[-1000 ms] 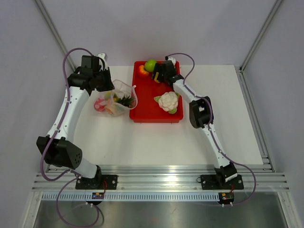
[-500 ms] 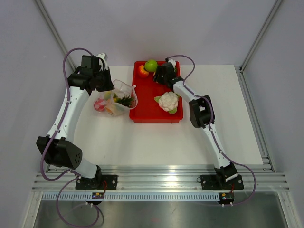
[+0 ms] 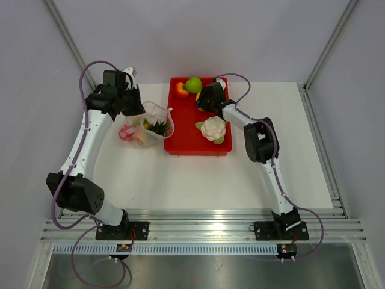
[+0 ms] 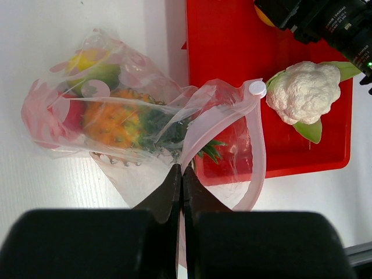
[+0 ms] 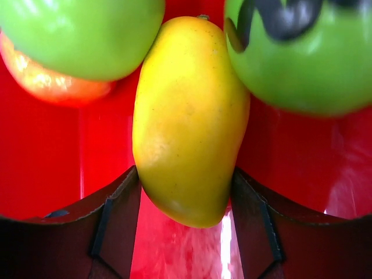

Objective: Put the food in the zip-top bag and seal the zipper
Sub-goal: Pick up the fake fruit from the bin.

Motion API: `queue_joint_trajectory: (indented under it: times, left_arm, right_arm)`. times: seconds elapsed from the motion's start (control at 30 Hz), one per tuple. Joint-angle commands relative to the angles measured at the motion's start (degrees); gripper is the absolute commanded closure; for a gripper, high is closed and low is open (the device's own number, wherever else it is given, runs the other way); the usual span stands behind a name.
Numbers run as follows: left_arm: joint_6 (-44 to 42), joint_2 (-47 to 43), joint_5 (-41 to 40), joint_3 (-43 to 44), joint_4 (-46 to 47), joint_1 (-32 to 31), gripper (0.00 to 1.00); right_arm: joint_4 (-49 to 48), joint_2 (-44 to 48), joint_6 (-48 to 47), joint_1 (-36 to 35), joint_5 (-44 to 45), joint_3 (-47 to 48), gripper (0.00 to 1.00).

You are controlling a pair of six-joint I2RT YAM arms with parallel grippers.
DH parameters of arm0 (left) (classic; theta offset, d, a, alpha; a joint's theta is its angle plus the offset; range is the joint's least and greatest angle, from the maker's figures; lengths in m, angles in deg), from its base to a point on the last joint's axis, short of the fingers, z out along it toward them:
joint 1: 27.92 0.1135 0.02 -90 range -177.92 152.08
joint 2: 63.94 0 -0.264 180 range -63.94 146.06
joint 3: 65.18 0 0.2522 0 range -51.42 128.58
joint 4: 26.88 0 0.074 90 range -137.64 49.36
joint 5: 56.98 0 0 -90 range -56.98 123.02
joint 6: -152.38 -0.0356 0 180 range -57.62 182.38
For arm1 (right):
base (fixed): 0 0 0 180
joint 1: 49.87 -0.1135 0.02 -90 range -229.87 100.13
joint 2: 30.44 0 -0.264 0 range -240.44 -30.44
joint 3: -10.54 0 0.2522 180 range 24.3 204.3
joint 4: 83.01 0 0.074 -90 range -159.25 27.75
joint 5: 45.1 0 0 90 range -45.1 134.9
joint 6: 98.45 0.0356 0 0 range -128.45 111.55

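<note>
**Toy harvest, half bagged:** Two robot arms split the job on a white table [image 3: 180, 180]. The left gripper [image 4: 179, 177] has its jaws pinched fully together on a fold of film at the mouth of the zip-top bag [image 4: 125, 145]. It lifts that edge so the opening gapes toward the red tray [image 4: 226, 40] just beside it.

Inside the bag lie an orange pineapple [image 4: 113, 123], a red fruit [image 4: 71, 114] and a yellow-green fruit [image 4: 96, 65]. The pink zipper [image 4: 257, 151] curves loose and unsealed, and its white slider [image 4: 256, 88] overlaps the tray's edge.

At the tray's far end the right gripper [image 5: 185, 174] straddles a yellow mango [image 5: 189, 104]. Its jaws are narrowed until both pads appear to press the fruit's flanks, and the mango looks to be down on the tray floor.

A green fruit [image 5: 81, 29], a second green fruit [image 5: 302, 52] and an orange-red fruit [image 5: 52, 81] crowd the mango's far tip. With so little side room there, a straight lift looks cleanest. The white cauliflower [image 3: 212, 128] sits toward the tray's near end, apart from the mango.

The way to the bag runs left over the tray wall, so the fruit would have to clear that rim before it drops into the held-open mouth. Sealing is not yet begun.
</note>
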Motion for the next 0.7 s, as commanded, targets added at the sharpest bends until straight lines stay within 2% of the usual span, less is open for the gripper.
queue_joint_trajectory:
  times: [0.0,0.13,0.4,0.67]
  left_arm:
    - [-0.6,-0.1,1.0,1.2,1.8,0.2,1.00]
    - [0.0,-0.8,1.7,0.1,2.3,0.2,1.00]
    - [0.9,-0.3,5.6,-2.0,3.9,0.2,1.00]
    - [1.3,-0.6,7.0,-2.4,4.6,0.2,1.00]
  right_arm:
    - [-3.8,9.1,2.0,-0.6,-1.1,-6.0,0.49]
    - [-8.3,15.6,2.6,-0.9,-1.6,-14.3,0.50]
    - [-9.5,29.6,4.3,-1.5,-2.9,-28.7,0.52]
    - [-9.9,46.4,2.6,-3.8,-7.7,-42.0,0.50]
